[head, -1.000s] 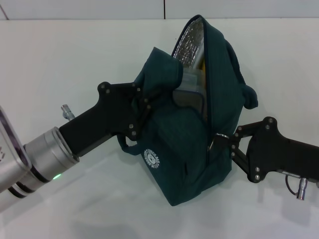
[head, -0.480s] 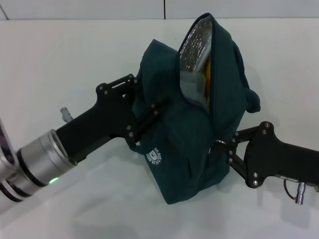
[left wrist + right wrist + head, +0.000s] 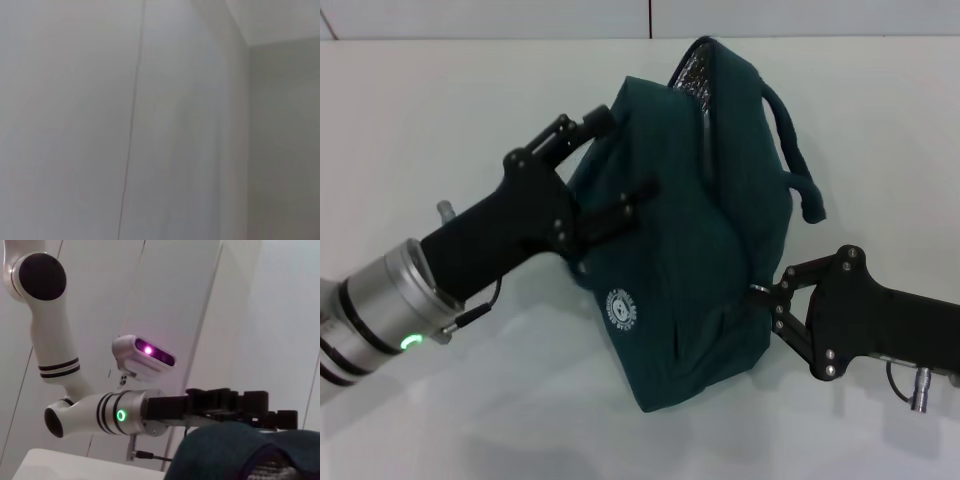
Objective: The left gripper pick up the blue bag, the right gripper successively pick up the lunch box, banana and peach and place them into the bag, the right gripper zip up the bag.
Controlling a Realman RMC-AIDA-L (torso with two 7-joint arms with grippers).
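The blue bag point(image 3: 700, 220) stands tilted on the white table, with my left gripper at its left upper edge, which is opening. My right gripper point(image 3: 763, 292) sits at the bag's lower right side, closed on the small metal zipper pull. Only a narrow strip of silver lining point(image 3: 686, 76) shows at the top of the opening. The lunch box, banana and peach are hidden. In the right wrist view the left gripper point(image 3: 225, 400) shows above the bag's top point(image 3: 220, 450).
The bag's carry strap point(image 3: 798, 170) hangs loose on the right side. White table point(image 3: 440, 110) surrounds the bag, with a wall behind it. The left wrist view shows only pale wall.
My left gripper has opened and let go of the bag, so its opening narrows and turns away; the contents seen inside earlier no longer show. The right gripper stayed at about the same height with the pull.
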